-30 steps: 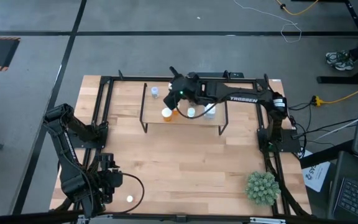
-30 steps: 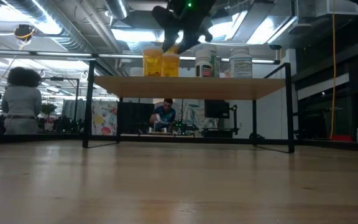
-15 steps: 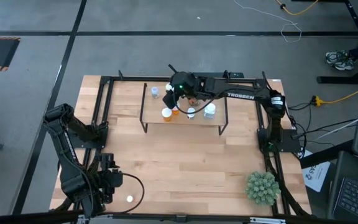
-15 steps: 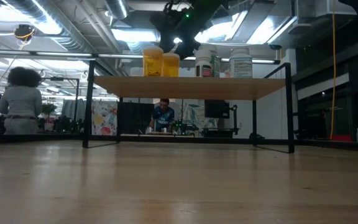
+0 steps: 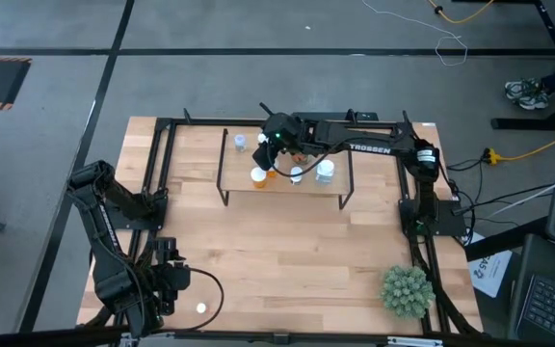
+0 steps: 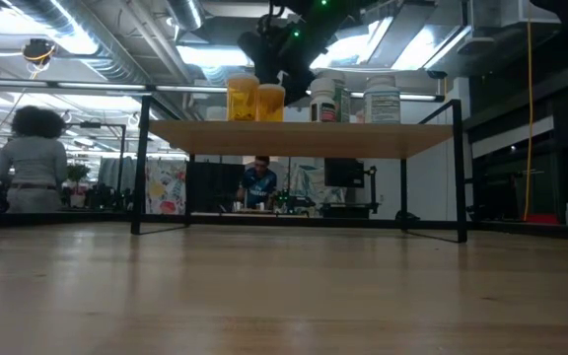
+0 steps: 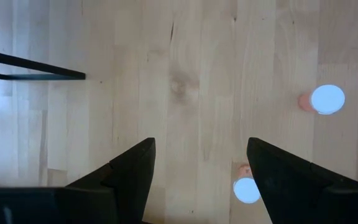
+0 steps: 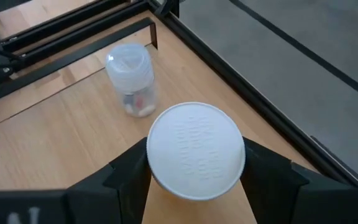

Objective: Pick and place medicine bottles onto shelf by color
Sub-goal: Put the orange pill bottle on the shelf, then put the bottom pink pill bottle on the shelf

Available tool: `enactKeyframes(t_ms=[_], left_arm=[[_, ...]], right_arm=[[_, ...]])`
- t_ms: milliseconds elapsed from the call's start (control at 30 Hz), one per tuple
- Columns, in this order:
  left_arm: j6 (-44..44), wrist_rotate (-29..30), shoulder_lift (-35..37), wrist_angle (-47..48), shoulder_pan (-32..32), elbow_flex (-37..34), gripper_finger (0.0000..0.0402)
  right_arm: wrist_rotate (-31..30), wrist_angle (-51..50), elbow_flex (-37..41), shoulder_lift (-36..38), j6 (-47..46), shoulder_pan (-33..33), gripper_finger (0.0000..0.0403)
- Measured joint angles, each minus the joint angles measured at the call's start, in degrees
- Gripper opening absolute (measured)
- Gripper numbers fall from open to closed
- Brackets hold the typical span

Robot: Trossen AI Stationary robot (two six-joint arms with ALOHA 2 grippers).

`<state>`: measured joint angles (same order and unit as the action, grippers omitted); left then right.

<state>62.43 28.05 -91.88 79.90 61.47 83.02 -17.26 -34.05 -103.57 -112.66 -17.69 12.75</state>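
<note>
My right gripper has lowered over the shelf, its bottle not yet let go. Its fingers clamp a white ribbed-cap bottle, near a clear plastic bottle. Shelf is pale wood on thin black frame. Left gripper waits at the bench's 7 o'clock, fingers apart.

Tabletop pale wood, matt, grain lines visible, shelf of like light wood on thin black metal legs, white cap matt plastic with faint embossing, clear bottle glossy translucent plastic, gripper fingers dark matt
</note>
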Motion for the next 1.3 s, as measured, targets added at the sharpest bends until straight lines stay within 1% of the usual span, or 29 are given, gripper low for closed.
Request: enactKeyframes(t_ms=[433,667,833,1200,1300], left_arm=[[0.0,0.0,0.0,0.0,0.0,0.0,0.025],[0.02,-0.01,0.0,0.0,0.01,0.0,0.025],[0.02,-0.02,0.0,0.0,0.0,0.0,0.025],[0.04,-0.02,-0.01,0.0,0.01,0.0,0.025],[0.04,-0.03,-0.02,0.0,0.01,0.0,0.025]], right_arm=[[2.25,-0.42,-0.07,-0.83,0.39,0.0,0.022],[2.6,0.81,-0.07,-1.29,1.36,0.0,0.0259],[4.9,2.3,-0.07,-1.27,1.31,0.0,0.0279],[4.7,6.03,-0.07,-1.25,1.58,0.22,0.0282],[2.31,5.61,-0.89,-1.25,1.69,0.25,0.0282]])
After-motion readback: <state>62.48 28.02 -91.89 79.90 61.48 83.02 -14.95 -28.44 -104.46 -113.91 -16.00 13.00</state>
